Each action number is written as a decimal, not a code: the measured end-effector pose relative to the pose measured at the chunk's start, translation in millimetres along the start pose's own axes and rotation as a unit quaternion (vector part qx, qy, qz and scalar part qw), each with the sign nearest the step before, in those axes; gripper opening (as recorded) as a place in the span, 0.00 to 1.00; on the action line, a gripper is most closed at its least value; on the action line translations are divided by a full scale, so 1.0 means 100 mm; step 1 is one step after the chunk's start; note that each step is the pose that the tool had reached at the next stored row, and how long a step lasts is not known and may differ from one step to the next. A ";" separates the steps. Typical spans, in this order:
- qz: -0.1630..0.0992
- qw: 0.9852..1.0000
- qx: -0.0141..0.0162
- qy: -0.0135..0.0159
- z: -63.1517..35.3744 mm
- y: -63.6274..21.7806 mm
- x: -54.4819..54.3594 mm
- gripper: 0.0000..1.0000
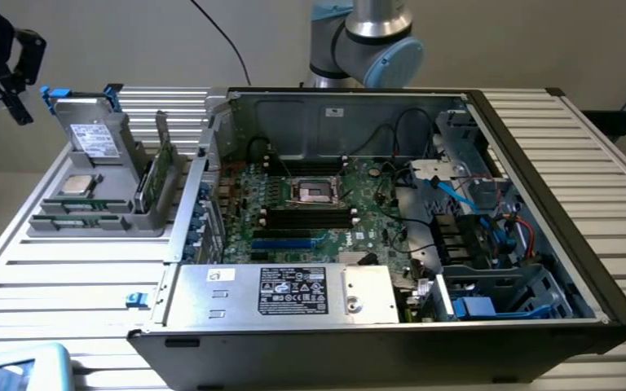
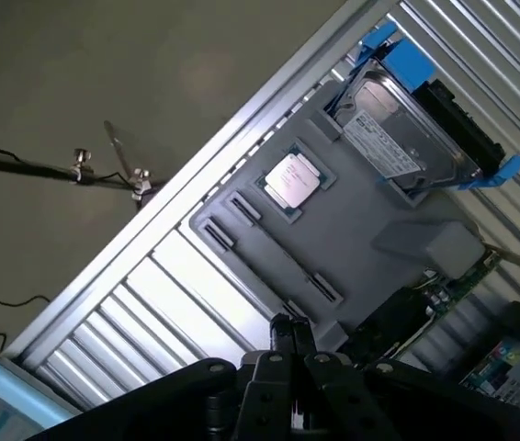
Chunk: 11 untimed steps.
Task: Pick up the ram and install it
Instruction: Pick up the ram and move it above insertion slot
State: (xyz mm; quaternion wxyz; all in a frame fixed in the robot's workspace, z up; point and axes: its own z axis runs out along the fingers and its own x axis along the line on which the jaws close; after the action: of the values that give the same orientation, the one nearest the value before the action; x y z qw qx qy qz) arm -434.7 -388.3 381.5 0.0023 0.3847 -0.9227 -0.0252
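Although the end effector [image 1: 9, 90] hung high over the far corner of the bench [image 1: 63, 277], at the exterior view's left, its fingers [image 2: 289, 333] were clenched together with nothing between them. The ram [image 1: 156, 175] stood on edge in the grey holder [image 1: 95, 221], at the holder's near end in the exterior view. From the end effector it therefore lay lower down and toward the exterior view's right, past the silver drive [image 1: 95, 138] and the square processor chip [image 1: 78, 184], which sat between the two. The stick's long axis ran left to right across the near end of the holder, roughly square to the case's side wall. Only one arm was on the rig, so no question of the nearer arm arose. The black memory slots [image 1: 309, 217] lay farther to the exterior view's right again, inside the case near the processor socket.

Much of the stick was hard to read. Its lower edge was sunk in the holder, and its chips could not be made out. In the wrist view, only its thin top edge showed. In the exterior view, the picture's edge cut off part of the end effector. Whether the slots were all empty could not be told.
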 end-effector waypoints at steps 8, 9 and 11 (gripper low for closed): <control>-0.073 0.997 -0.001 0.003 0.004 -0.001 0.00 0.11; -0.082 0.997 -0.001 0.004 0.004 -0.001 0.00 0.11; -0.099 0.995 -0.002 0.005 0.006 -0.001 0.00 0.11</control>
State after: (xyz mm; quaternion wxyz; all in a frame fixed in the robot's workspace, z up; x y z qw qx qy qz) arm -434.6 -388.3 380.9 0.0048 0.4747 -0.8798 -0.0248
